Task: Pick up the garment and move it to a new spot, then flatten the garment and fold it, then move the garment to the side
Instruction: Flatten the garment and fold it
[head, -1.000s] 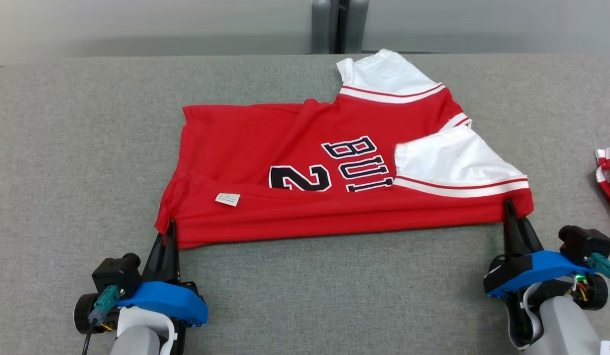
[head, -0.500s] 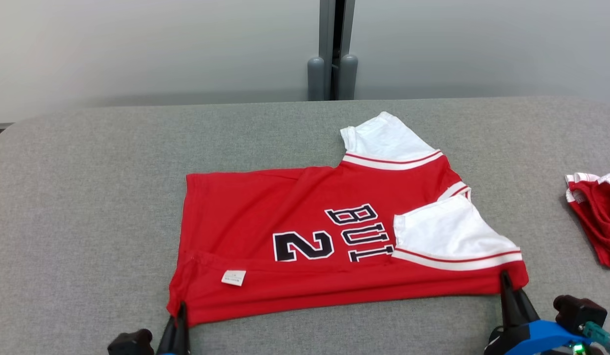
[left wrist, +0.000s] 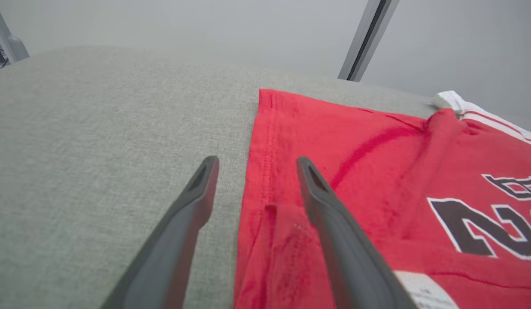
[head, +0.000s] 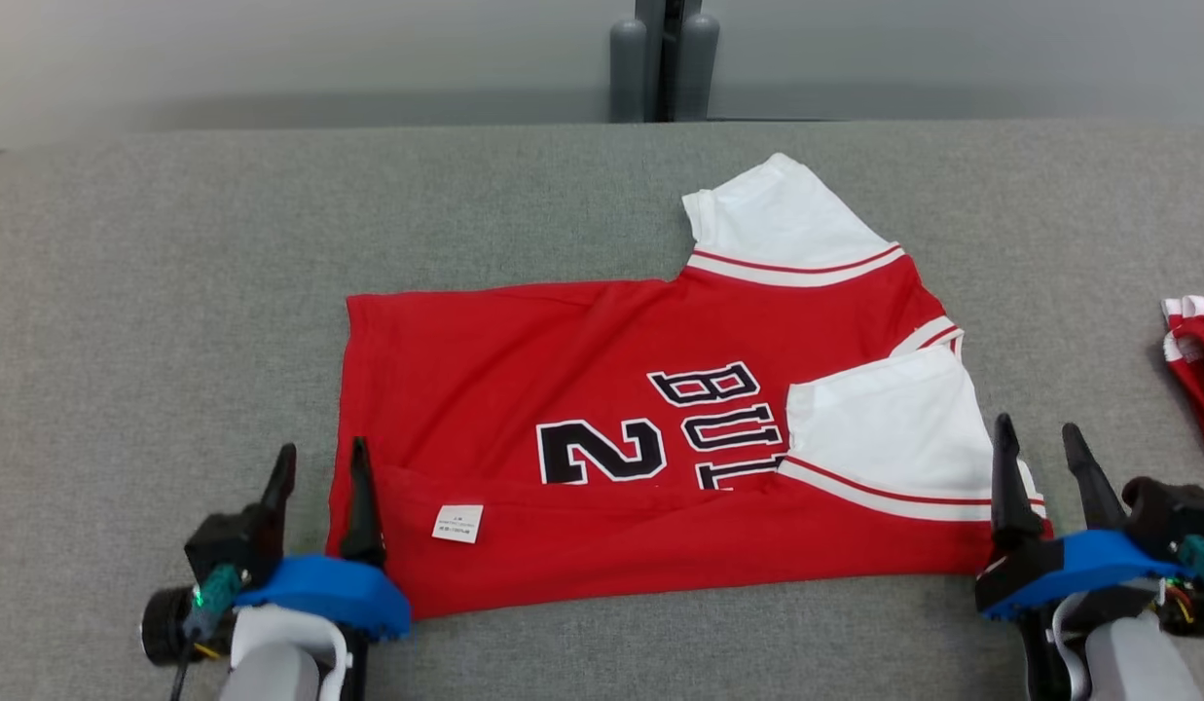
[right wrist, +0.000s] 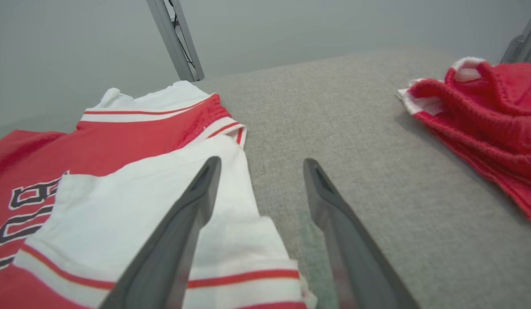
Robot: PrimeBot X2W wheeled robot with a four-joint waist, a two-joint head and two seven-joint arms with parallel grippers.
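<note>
Head view: the red and white shirt (head: 485,370) with a big 2 lies spread out in the middle of the grey table (head: 154,292). The left claw (head: 323,448) is wide open at its near left corner, holding nothing. The right claw (head: 1036,424) is wide open at its near right corner, also empty.

Head camera looks down over the desk (head: 125,292) from its near edge; wrist cameras sit low and close, sharing the garment (head: 563,389).

A grey fabric-covered table (head: 173,292) carries a red jersey (head: 524,389); well right of the jersey lies red cloth (head: 1197,355), possibly shorts.
</note>
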